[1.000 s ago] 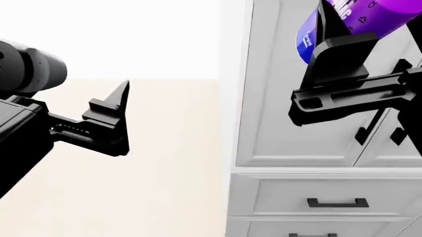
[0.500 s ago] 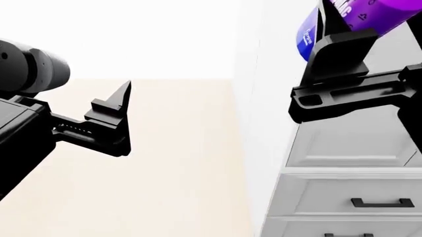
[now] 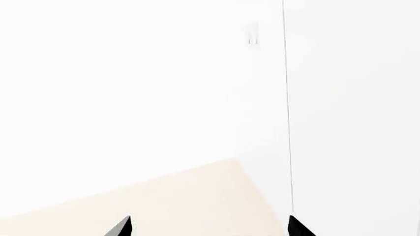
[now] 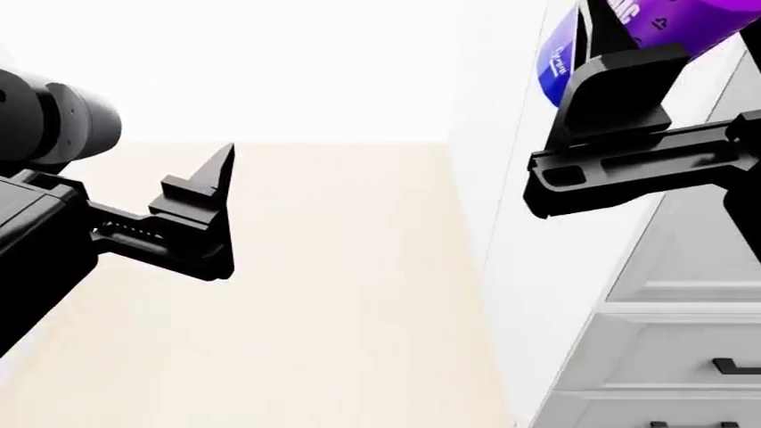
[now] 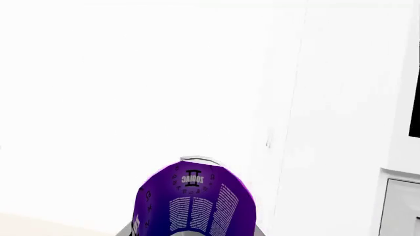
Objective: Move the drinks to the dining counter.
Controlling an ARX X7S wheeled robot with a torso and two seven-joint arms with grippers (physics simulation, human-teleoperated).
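Nearest in the head view, the left gripper (image 4: pixel 208 214) is held out low over bare pale flooring (image 4: pixel 345 294). Nothing is carried in it, and in its own wrist view two dark fingertips (image 3: pixel 120 227) are seen well apart with only floor and wall between them, so the jaws are judged to be spread and empty, presumably kept free for a later pick.

Higher up, the right gripper (image 4: pixel 618 107) is raised, and its jaws are clamped on the slim purple can (image 4: pixel 648 36), which is tilted rather than upright. In the right wrist view the can (image 5: pixel 194 201) fills the foreground. It is probably held high so that furniture is cleared while it is carried.

Beyond the right gripper a tall white cabinet (image 4: pixel 523 294) with drawers and dark handles (image 4: pixel 732 366) is seen close by. Farther off, only a blank white wall (image 4: pixel 298 62) is shown. The dining counter is not in view, nor are the other two cans, so the drop-off is judged to be some way off.
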